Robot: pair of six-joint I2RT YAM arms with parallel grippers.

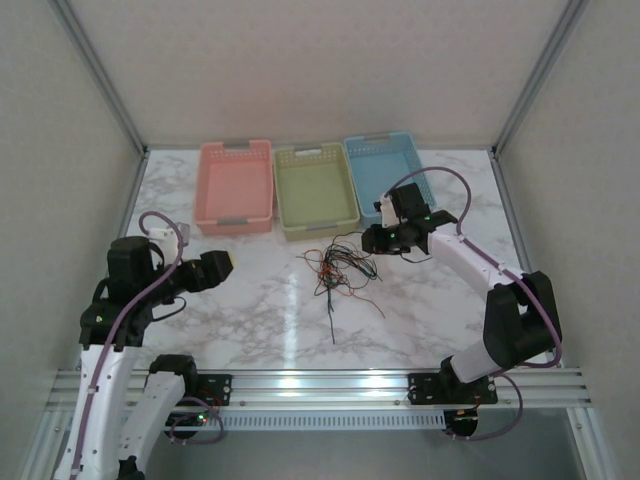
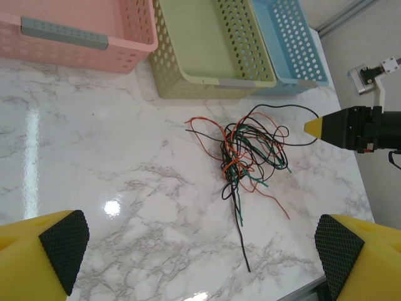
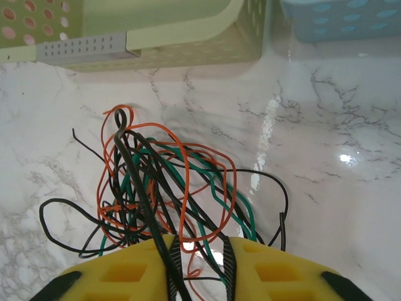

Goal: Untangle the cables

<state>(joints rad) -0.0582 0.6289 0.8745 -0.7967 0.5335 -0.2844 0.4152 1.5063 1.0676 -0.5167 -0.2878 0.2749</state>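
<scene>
The cables point(image 1: 340, 268) lie in one loose tangle of black, orange and green wires on the marble table, just in front of the green basket. A single black strand trails toward the near edge. In the left wrist view the cables point(image 2: 247, 150) sit well ahead of my left gripper point(image 2: 200, 251), which is wide open over bare marble; from above, that left gripper point(image 1: 225, 262) hangs left of the tangle. My right gripper point(image 1: 372, 240) is at the tangle's right edge. Its jaws stand narrow around several strands of the cables point(image 3: 163, 182), with a gap still visible at the right gripper point(image 3: 199, 263).
Three perforated baskets stand side by side at the back: pink point(image 1: 236, 147), green point(image 1: 310, 152) and blue point(image 1: 385, 140). The green basket's front wall point(image 3: 156, 47) is close ahead of the right gripper. Bare marble stretches between the tangle and the left arm.
</scene>
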